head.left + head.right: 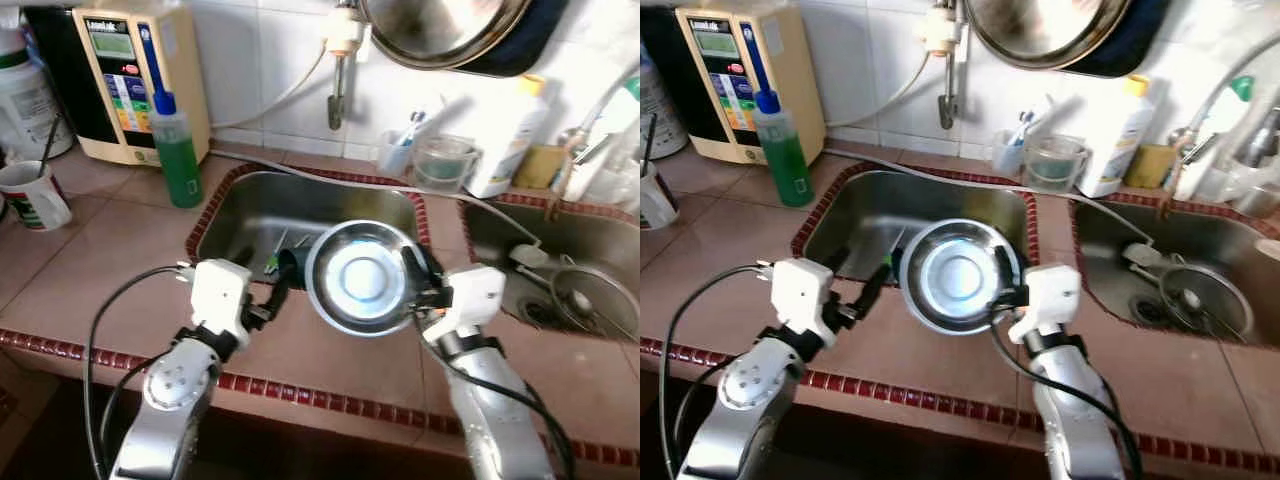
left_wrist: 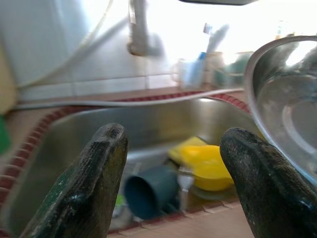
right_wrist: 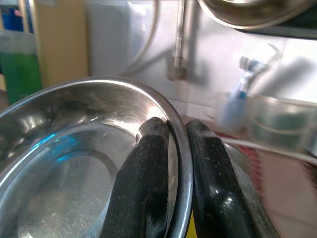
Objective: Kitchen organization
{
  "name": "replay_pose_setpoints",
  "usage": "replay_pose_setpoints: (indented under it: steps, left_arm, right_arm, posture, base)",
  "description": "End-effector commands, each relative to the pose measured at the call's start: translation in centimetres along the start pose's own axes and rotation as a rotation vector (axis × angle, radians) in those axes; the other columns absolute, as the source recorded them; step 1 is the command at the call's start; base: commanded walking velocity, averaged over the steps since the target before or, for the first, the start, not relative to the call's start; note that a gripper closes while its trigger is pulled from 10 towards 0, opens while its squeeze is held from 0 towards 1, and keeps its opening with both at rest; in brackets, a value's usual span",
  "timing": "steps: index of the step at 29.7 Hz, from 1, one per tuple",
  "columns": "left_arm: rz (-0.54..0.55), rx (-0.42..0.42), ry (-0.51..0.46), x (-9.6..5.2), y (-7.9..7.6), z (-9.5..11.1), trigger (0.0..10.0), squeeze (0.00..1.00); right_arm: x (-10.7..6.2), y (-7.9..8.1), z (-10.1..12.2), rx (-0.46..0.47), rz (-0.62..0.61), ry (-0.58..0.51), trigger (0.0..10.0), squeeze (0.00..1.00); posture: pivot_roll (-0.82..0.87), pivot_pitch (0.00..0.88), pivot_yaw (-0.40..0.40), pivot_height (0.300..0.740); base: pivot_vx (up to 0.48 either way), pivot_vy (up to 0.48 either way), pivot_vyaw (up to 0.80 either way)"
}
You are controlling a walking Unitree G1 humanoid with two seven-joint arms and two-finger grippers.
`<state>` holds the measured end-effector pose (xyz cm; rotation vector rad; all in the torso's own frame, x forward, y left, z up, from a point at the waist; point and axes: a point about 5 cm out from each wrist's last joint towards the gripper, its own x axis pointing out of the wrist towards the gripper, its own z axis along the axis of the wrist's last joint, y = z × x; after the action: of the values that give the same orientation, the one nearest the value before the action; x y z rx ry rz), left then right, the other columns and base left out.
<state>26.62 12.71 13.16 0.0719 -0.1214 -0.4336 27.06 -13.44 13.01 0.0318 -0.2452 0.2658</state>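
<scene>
- Right tool (image 3: 171,163) clenched on rim of steel bowl (image 1: 360,278), one finger inside, one outside.
- Bowl held above front edge of left sink (image 1: 240,215), over the tiled counter (image 1: 110,260).
- Left tool (image 2: 173,183) released, fingers spread, just beside bowl at sink's front edge.
- In sink: dark cup (image 2: 151,191), yellow item (image 2: 208,166).
- Green bottle (image 1: 178,150) stands on counter left of sink.
</scene>
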Motion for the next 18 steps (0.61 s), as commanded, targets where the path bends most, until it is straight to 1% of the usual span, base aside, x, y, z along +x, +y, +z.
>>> replay_pose_setpoints:
  steps: [1, 14, 18]
  left_arm:
    - [0.018, 0.019, 0.003, -0.19, 0.68, 0.25, 10.0, 0.00]
    - [0.013, 0.017, 0.001, -0.28, 0.53, 0.31, 10.0, 0.00]
    - [0.002, -0.003, -0.014, -0.35, 0.39, 0.50, 10.0, 0.00]
  right_arm:
    - [0.47, 0.78, 0.58, 0.012, 0.025, -0.030, 10.0, 0.00]
    - [0.40, 0.83, 0.47, 0.011, 0.029, -0.024, 10.0, 0.00]
    - [0.48, 0.70, 0.43, 0.008, 0.028, -0.022, 10.0, 0.00]
  posture:
    - [-0.11, 0.034, -0.056, 0.740]
    - [-0.11, 0.041, -0.054, 0.740]
    - [-0.11, 0.042, -0.054, 0.740]
  base:
    - [0.000, 0.000, 0.00]
    - [0.000, 0.000, 0.00]
    - [0.000, 0.000, 0.00]
